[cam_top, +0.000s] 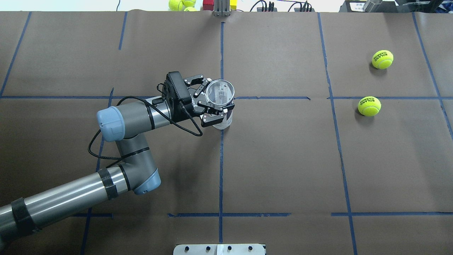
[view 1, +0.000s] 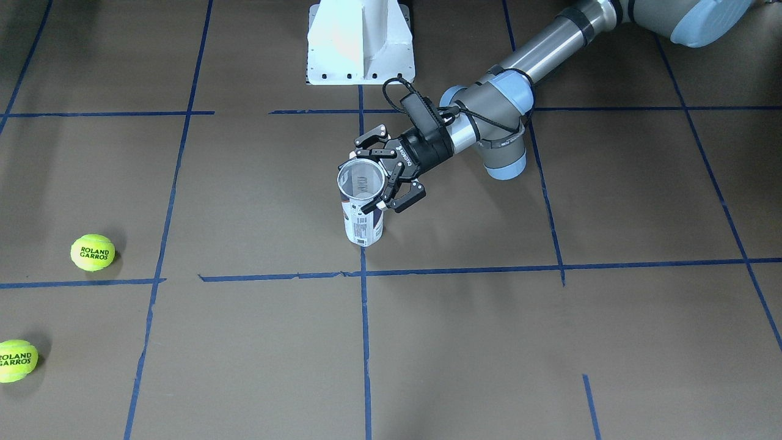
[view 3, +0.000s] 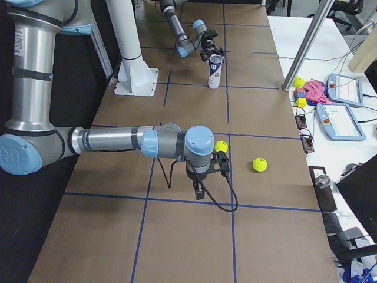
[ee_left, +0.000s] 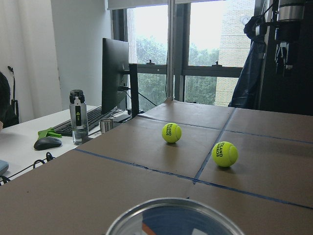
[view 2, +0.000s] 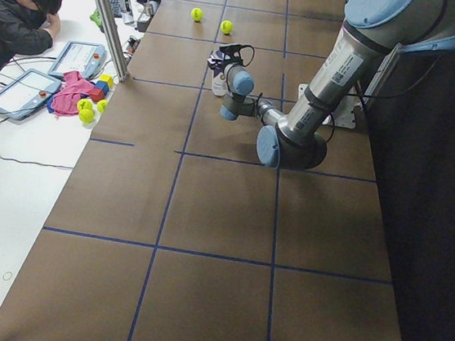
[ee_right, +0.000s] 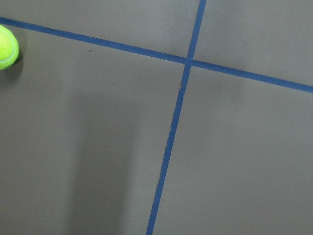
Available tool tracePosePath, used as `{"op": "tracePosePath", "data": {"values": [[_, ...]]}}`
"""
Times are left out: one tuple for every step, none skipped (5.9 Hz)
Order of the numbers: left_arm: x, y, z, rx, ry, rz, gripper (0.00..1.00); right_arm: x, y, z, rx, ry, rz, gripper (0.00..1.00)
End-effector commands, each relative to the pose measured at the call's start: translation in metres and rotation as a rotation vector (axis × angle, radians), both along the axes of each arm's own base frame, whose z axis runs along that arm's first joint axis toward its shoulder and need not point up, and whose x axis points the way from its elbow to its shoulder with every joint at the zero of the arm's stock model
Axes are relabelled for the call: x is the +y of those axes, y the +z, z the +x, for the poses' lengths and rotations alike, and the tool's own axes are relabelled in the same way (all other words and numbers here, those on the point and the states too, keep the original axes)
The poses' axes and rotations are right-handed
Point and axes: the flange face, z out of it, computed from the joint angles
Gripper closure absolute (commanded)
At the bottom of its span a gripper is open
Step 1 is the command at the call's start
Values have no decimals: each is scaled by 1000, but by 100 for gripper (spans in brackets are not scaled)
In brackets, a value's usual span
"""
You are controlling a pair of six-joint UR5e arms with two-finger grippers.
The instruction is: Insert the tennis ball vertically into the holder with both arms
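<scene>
The holder (view 1: 361, 211), a clear tube with a white and navy label, stands upright at the table's middle with its open mouth up. It also shows in the overhead view (cam_top: 221, 94), and its rim (ee_left: 171, 215) shows in the left wrist view. My left gripper (view 1: 374, 177) is shut on the tube just below the rim, reaching in from the side (cam_top: 208, 101). Two yellow tennis balls (cam_top: 382, 59) (cam_top: 369, 106) lie on the table at my right. My right gripper (view 3: 207, 168) hangs above the table near one ball (view 3: 221, 146). It is open.
The white pedestal base (view 1: 360, 43) stands at my edge of the table. Blue tape lines cross the brown surface. A person (view 2: 19, 15) sits at a side desk with tablets and toys (view 2: 80, 96). More balls lie beyond the far edge (cam_top: 180, 4).
</scene>
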Motion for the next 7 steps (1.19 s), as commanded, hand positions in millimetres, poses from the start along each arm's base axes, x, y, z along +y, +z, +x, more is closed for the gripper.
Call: {"op": "tracePosePath", "data": {"values": [[0, 0, 1, -2, 1, -1, 12, -7, -20, -21, -16, -46, 73, 0], [1, 0, 1, -4, 2, -2, 12, -32, -48, -49, -41, -45, 73, 0], [1, 1, 2, -5, 2, -3, 10, -57, -80, -90, -54, -55, 64, 0], [8, 9, 6, -14, 14, -8, 10, -69, -98, -131, -62, -94, 65, 0], [8, 9, 6, -14, 15, -8, 10, -73, -109, -154, -77, -81, 81, 0], [8, 9, 6, -14, 15, -8, 10, -73, -110, -187, -93, -50, 86, 0], [8, 9, 6, -12, 15, -9, 10, -92, -98, -220, -55, -11, 136, 0]]}}
